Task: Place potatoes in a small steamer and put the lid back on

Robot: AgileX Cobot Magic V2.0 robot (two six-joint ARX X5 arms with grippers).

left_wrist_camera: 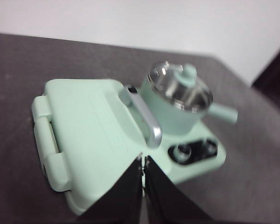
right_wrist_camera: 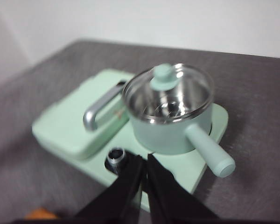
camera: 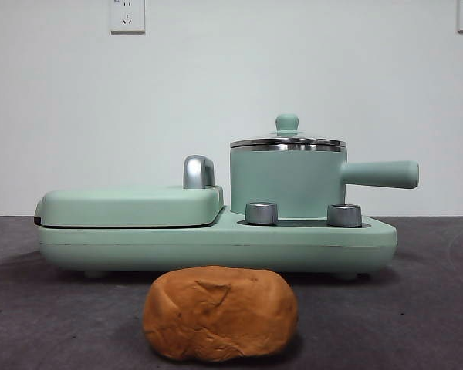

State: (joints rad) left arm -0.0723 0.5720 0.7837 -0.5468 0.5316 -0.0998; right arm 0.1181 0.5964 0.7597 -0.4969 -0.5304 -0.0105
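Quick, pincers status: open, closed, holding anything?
Left pincer: closed, holding nothing.
Right pincer: closed, holding nothing.

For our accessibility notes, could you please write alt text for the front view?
A lumpy orange-brown bread loaf lies on a dark table, in front of a mint-green cooker. On the cooker's right side stands a small pot with its glass lid on; a closed griddle is on its left. No gripper is visible.
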